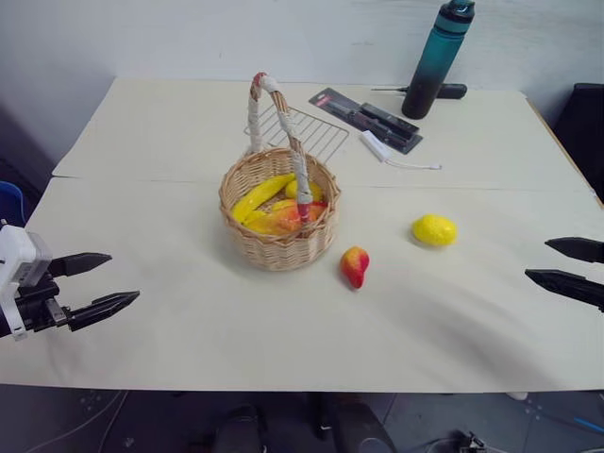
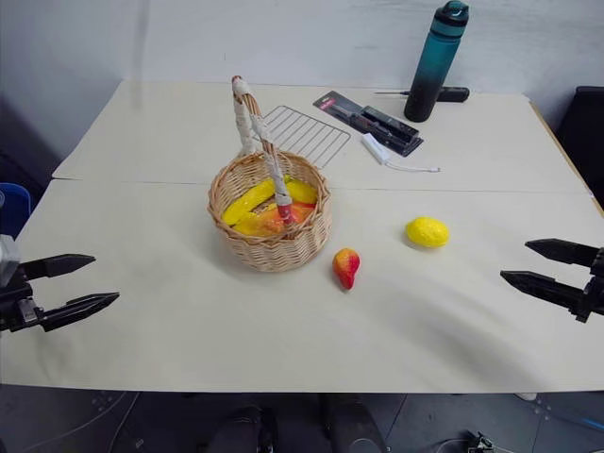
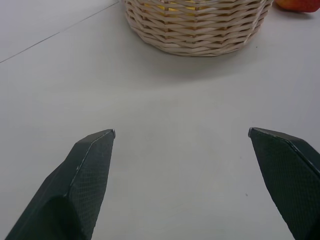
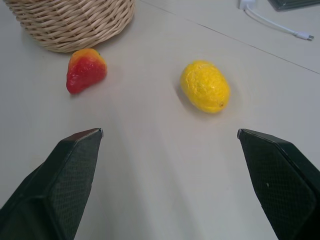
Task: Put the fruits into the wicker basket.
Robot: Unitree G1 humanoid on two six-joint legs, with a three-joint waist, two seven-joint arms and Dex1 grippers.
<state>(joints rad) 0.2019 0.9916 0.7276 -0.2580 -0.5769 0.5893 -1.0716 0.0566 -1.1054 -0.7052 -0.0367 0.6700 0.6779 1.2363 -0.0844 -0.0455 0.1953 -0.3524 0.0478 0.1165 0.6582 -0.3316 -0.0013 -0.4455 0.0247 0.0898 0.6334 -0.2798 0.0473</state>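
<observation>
My right pincer [image 1: 564, 263] hangs wide and empty at the worktop's [image 1: 189, 330] right edge, with the lemon [image 1: 434, 229] toward ten o'clock from it and nearer than the mango [image 1: 355, 265], which lies just beside the basket [image 1: 279, 209]. My left pincer [image 1: 94, 281], also wide, is farther away. The right wrist view shows the lemon's long axis slanting across the fingers.

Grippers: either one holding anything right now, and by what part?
Nothing held. Left gripper and right gripper are both open and empty above the table.
</observation>
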